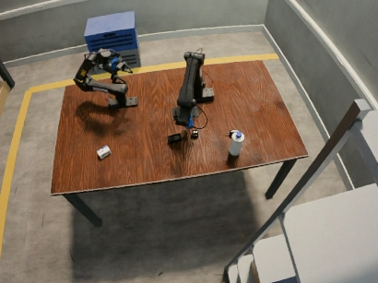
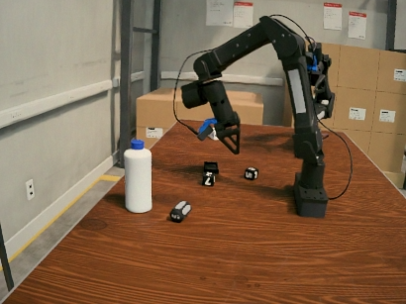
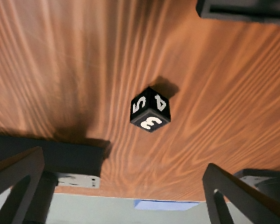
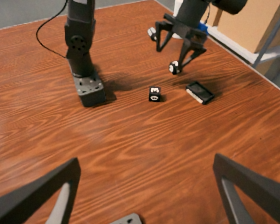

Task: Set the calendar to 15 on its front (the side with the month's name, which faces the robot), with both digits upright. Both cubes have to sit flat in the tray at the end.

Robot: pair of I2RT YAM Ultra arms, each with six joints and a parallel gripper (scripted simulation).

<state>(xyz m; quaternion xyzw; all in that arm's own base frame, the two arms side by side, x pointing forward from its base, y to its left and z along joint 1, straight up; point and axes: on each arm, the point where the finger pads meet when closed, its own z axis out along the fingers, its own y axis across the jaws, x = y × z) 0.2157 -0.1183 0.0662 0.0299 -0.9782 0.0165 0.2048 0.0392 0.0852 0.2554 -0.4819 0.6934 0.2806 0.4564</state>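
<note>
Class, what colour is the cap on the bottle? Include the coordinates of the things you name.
The bottle's cap [image 1: 239, 135] [image 2: 138, 145] is blue, seen best in the exterior view.
</note>
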